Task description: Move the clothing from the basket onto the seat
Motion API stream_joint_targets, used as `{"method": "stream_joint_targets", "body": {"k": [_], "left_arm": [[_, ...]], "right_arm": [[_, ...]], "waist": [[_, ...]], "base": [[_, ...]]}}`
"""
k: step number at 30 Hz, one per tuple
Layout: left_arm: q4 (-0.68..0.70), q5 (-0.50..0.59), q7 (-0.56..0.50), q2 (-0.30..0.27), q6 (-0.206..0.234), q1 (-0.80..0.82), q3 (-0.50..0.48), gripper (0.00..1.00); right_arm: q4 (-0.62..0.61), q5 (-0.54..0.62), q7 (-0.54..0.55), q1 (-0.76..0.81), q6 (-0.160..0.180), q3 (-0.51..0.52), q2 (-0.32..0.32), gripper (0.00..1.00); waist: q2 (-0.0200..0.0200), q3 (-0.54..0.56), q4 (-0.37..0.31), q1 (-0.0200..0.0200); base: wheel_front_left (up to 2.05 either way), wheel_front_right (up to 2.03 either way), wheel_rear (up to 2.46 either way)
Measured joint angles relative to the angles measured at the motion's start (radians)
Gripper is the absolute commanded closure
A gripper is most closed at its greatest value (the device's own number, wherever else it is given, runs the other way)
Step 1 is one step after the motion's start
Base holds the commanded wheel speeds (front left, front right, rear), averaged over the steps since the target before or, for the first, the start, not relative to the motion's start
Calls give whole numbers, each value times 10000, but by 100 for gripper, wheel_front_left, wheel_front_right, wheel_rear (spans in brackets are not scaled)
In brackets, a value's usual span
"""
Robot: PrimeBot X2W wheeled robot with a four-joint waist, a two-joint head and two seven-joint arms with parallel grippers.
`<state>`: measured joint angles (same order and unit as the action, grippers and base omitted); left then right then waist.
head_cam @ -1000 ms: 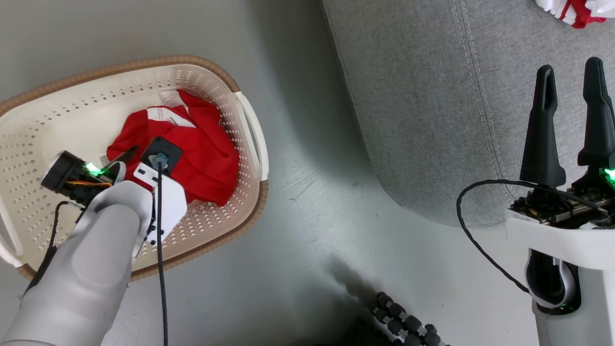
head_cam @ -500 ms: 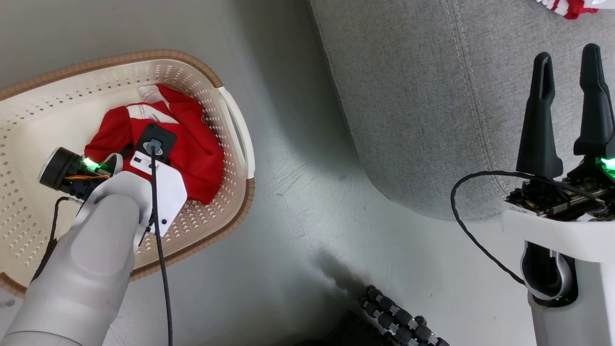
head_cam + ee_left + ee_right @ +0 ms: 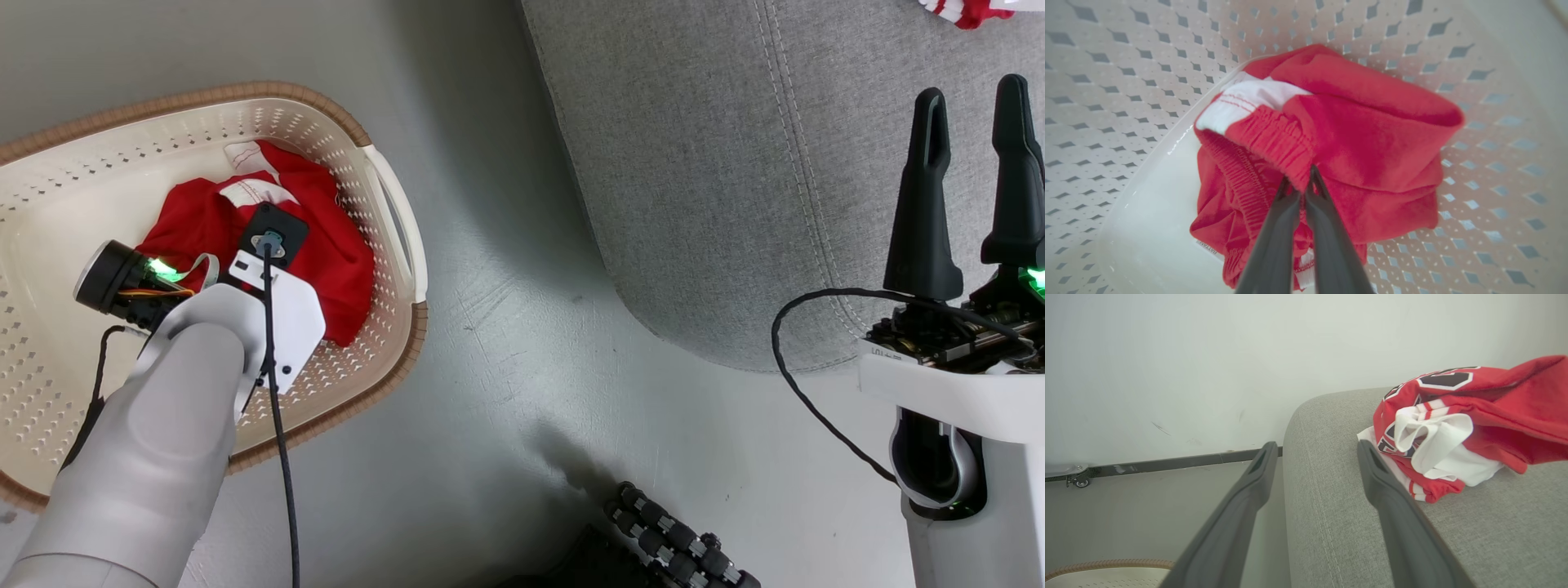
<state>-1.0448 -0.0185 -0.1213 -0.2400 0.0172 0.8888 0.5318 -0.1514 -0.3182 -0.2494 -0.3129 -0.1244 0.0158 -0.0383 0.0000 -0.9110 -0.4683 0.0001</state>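
Red garment point(image 3: 1372, 134) bunching in cream basket point(image 3: 98, 163), left gripper point(image 3: 1306, 179) pinching its waistband tight, right gripper point(image 3: 971, 90) hanging spread wide by grey sofa point(image 3: 718, 180)

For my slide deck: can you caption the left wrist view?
Left gripper shut on the elastic waistband of a red garment lying in the perforated cream basket.
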Motion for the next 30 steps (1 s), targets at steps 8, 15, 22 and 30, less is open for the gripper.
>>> {"method": "stream_joint_targets", "body": {"k": [8, 15, 22, 30], "left_arm": [[-38, 8, 376, -25, 2, 0, 52, 100], [44, 424, 809, -67, 36, 1, 376, 100], [84, 658, 1081, -59, 109, 2, 692, 100], [259, 619, 1528, 174, 357, -8, 644, 100]], "right_arm": [[23, -2, 0, -63, 0, 0, 0, 0], [88, -167, 0, -378, 0, 6, 0, 0], [230, -190, -2, -401, 0, 10, 0, 0], [290, -188, -2, -407, 0, 69, 0, 0]], "waist": [[0, 16, -6, 0], [0, 93, 47, 0], [0, 257, 138, 0], [0, 533, 274, 0]], "base": [[0, 0, 0], [0, 0, 0], [0, 0, 0], [0, 0, 0]]}}
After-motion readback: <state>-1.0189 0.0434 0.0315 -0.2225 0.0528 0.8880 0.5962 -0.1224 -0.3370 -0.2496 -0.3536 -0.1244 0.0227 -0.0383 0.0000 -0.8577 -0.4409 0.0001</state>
